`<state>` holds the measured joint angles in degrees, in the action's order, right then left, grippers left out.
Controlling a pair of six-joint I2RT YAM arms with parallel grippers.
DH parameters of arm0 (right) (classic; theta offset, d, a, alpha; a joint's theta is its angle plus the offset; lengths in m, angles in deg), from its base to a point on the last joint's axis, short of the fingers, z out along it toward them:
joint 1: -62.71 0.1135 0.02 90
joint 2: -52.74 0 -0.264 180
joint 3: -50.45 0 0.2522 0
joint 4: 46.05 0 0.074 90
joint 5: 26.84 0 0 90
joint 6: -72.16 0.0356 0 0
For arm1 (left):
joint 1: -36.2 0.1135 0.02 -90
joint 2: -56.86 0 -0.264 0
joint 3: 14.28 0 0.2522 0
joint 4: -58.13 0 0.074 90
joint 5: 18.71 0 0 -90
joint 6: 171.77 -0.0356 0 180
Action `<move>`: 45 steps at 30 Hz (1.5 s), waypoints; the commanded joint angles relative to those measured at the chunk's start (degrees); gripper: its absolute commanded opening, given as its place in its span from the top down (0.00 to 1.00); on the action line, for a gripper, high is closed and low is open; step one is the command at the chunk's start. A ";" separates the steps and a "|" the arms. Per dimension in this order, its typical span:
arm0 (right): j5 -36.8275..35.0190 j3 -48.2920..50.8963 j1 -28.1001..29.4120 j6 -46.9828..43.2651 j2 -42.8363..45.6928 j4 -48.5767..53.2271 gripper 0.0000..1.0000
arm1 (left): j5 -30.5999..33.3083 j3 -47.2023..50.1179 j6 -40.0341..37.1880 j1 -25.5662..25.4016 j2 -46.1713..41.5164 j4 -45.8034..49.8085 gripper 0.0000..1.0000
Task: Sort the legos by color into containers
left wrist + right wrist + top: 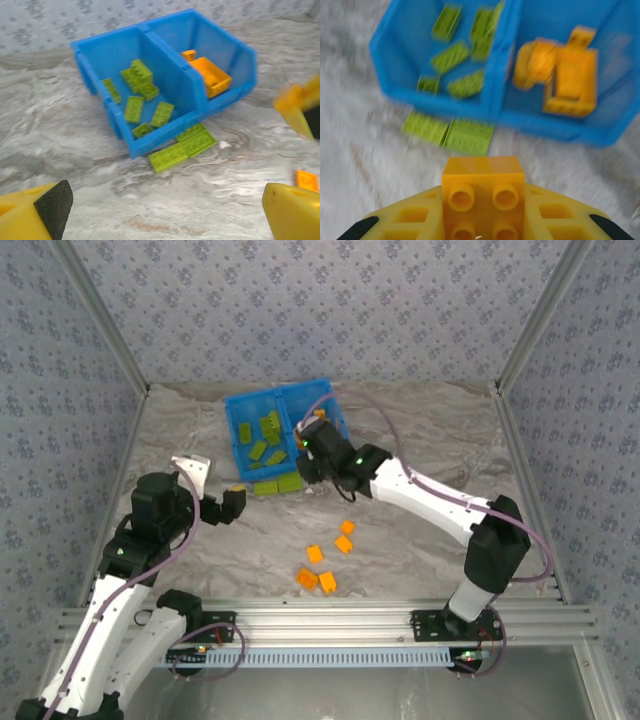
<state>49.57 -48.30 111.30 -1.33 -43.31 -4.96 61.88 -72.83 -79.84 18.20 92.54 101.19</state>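
Orange brick (483, 197) sits clamped in the right claw (481, 225), held at the near edge of the blue bin (385, 65) and facing its right compartment (620, 60), where other orange bricks (570, 80) lie. Green bricks (451, 57) lie in the left compartment (107, 60), and three stray green bricks (182, 147) lie on the table (60, 130) against the bin's near wall. Left claw (165, 220) has its fingers wide apart, holding nothing, high over the table near-left of the bin, while five loose orange bricks (343, 543) lie scattered nearer the arms, well apart from the bin.
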 commanded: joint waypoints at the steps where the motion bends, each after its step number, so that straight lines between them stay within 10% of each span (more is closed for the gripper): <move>1: -4.52 -7.25 -3.64 1.06 -6.47 -1.09 0.68 | -10.37 -0.18 -1.37 0.33 -0.52 -3.90 0.01; 14: -11.31 -46.60 -9.75 0.27 -40.24 11.94 0.66 | -6.05 -0.82 -4.73 0.33 -0.35 1.37 0.01; 27: 1.47 -63.38 -14.42 4.85 -54.43 4.23 0.55 | -6.59 -0.34 -4.89 0.35 0.60 0.82 0.01; 37: 1.97 -65.03 -13.27 2.90 -44.95 12.51 0.44 | -6.46 -0.64 -5.17 0.33 1.85 0.99 0.01; 45: 0.27 -22.06 -10.40 2.56 -10.92 7.62 0.39 | -6.40 -0.57 -5.19 0.33 2.01 1.07 0.01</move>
<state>50.93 -81.46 99.46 1.27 -65.72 4.51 55.46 -72.83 -84.16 18.20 94.57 102.11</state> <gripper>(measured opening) 0.603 0.993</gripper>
